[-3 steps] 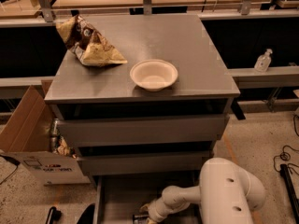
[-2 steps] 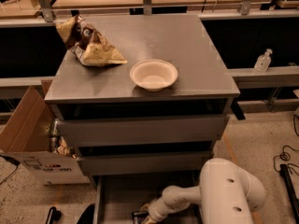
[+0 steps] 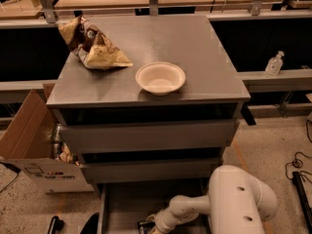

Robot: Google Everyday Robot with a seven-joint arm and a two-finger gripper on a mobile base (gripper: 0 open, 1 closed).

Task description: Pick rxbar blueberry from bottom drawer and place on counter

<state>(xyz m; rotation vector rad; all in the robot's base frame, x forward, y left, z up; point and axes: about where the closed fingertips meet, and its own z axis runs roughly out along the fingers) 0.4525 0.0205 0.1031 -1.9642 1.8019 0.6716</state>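
Note:
The bottom drawer (image 3: 127, 199) is pulled open at the foot of the grey cabinet, and its grey floor shows. My white arm (image 3: 195, 206) reaches into it from the right. The gripper (image 3: 147, 226) is low inside the drawer, near its front, at the bottom edge of the view. I cannot make out the rxbar blueberry; the spot by the gripper is dark and partly cut off. The counter (image 3: 200, 48) is the cabinet's dark grey top.
A white bowl (image 3: 160, 78) and a tan-and-brown chip bag (image 3: 92, 45) sit on the counter. An open cardboard box (image 3: 29, 140) stands left of the cabinet. A small clear bottle (image 3: 274, 63) stands on a ledge at the right. Cables (image 3: 297, 172) lie on the floor at the right.
The gripper has closed inside the bottom drawer. Nothing else has moved.

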